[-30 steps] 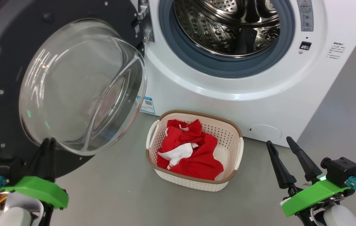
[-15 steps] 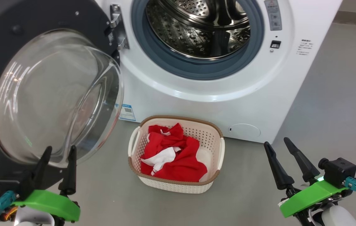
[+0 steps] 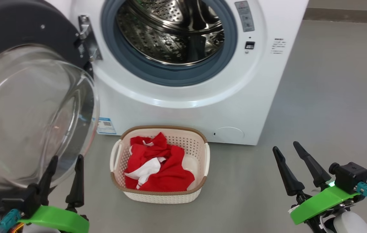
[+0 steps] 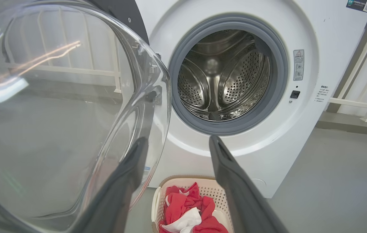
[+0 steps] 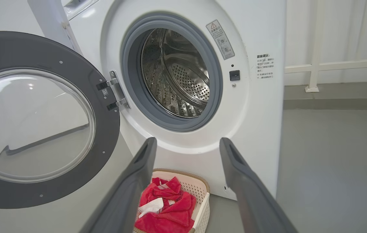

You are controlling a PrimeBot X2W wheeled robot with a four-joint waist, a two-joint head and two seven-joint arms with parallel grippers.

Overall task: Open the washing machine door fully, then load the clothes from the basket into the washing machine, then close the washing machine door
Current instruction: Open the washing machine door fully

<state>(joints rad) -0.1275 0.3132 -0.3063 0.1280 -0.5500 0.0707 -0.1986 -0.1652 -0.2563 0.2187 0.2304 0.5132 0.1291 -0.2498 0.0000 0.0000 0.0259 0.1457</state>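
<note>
My left hand [image 3: 68, 157] is released, fingers spread, nothing in it, low at left. Its tips sit in front of the bottom edge of the glass bowl [image 3: 25, 123]; contact, can't tell. My right hand [image 3: 285, 146] is also released and empty, low at right over the bare floor [image 3: 332, 97], well apart from everything.

The washing machine door [image 3: 15, 35] stands swung out on its hinge [image 3: 86, 35] at the machine's left side, bowl bulging toward me and rightward. The basket [image 3: 162, 195] sits on the floor just before the washing machine [image 3: 183, 113], under the drum [image 3: 170, 35] mouth. Handles are left and right, so its long axis runs along the machine front. The clothes [image 3: 164, 171] are heaped in it, toward its left.

Head view cuts off the door's left part and the drum's top. The blue label [image 3: 106, 126] is partly behind the bowl. Right wrist view gives most of the door ring. Left wrist view looks into the drum to its back wall. Both wrist views cut off the basket's near end.
</note>
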